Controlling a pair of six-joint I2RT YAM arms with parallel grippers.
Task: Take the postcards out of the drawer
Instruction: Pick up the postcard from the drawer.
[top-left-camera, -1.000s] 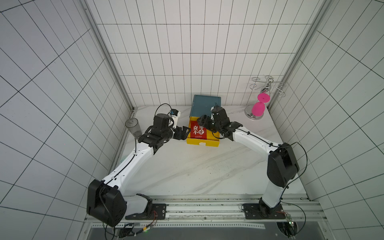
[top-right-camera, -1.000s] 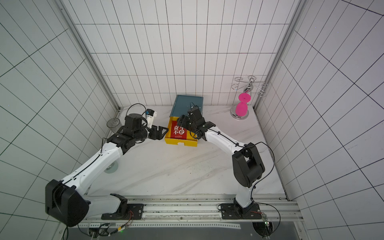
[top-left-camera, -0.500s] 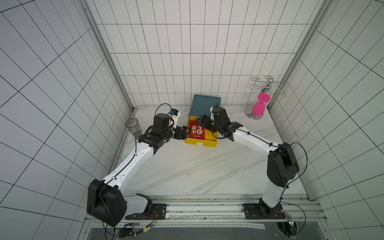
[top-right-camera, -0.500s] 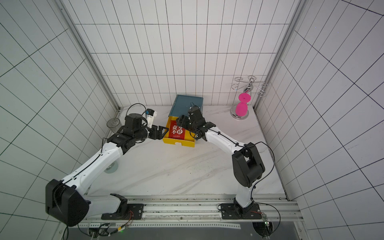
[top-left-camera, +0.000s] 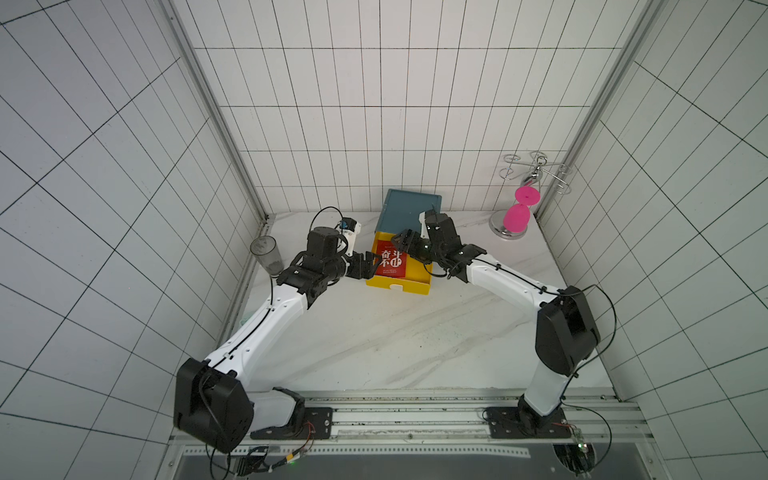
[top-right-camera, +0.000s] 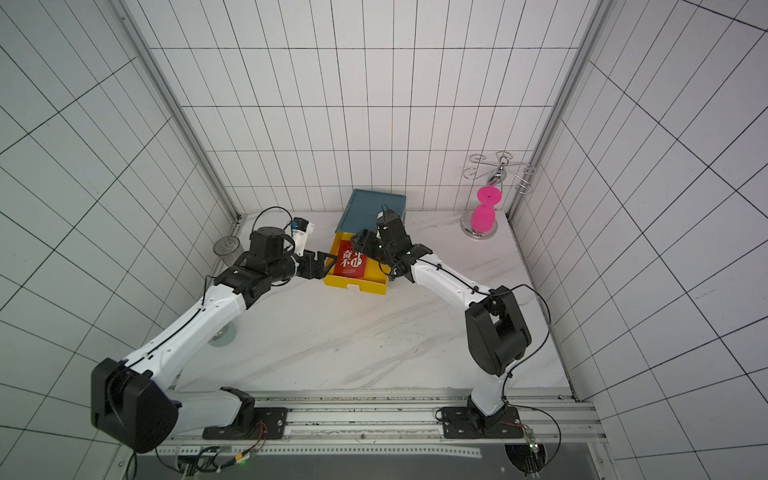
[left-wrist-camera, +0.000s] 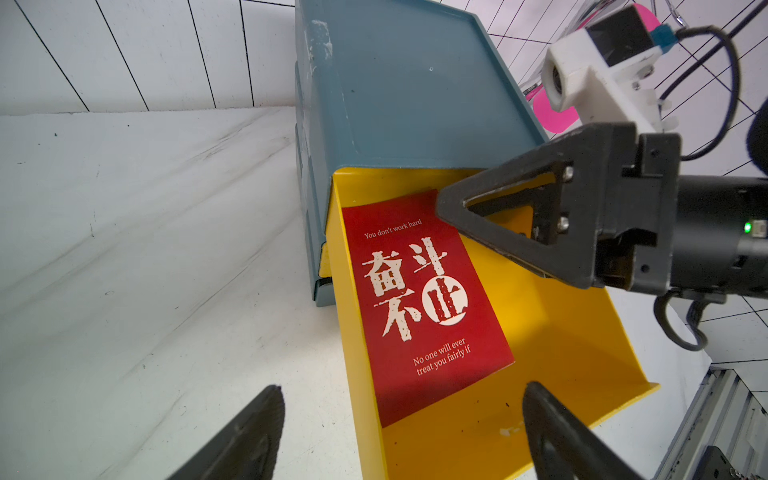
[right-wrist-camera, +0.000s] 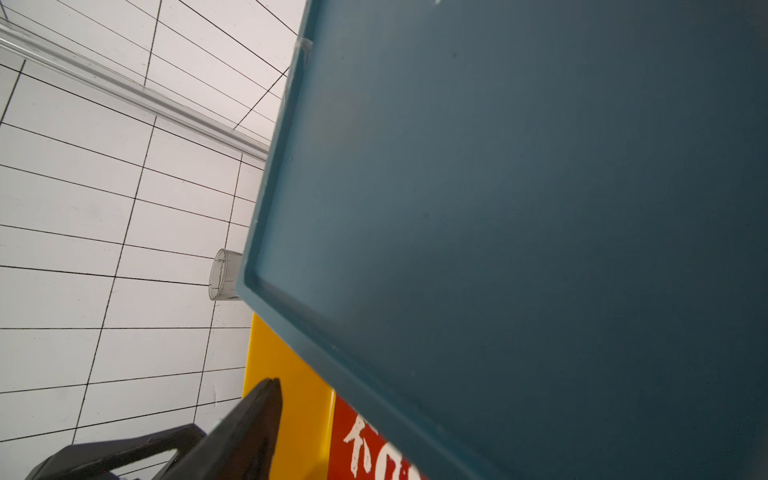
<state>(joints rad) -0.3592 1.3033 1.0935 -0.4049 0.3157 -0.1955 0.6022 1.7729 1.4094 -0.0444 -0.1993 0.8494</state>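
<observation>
A red postcard (top-left-camera: 392, 262) (top-right-camera: 352, 262) (left-wrist-camera: 428, 299) with white characters lies flat in the yellow drawer (top-left-camera: 399, 286) (top-right-camera: 357, 286) (left-wrist-camera: 561, 332). The drawer is pulled out of a blue-grey cabinet (top-left-camera: 409, 210) (left-wrist-camera: 415, 91). My left gripper (top-left-camera: 372, 266) (top-right-camera: 324, 266) (left-wrist-camera: 403, 388) is open at the drawer's left side. The side wall stands between its jaws and nothing is held. My right gripper (top-left-camera: 403, 243) (top-right-camera: 361, 243) hovers open over the back of the drawer by the cabinet front. The right wrist view shows one of its fingers (right-wrist-camera: 257, 415); the cabinet top (right-wrist-camera: 519, 208) hides the other.
A clear plastic cup (top-left-camera: 266, 255) (top-right-camera: 227, 249) (right-wrist-camera: 224, 274) stands by the left wall. At the back right corner a pink goblet (top-left-camera: 519, 212) (top-right-camera: 484, 212) hangs on a metal rack (top-left-camera: 536, 170). White marble table (top-left-camera: 395, 340) lies in front of the drawer.
The yellow drawer has shifted a little to the left, and my right gripper has stayed nearly in place while its jaws narrowed slightly. The left arm has stayed put.
</observation>
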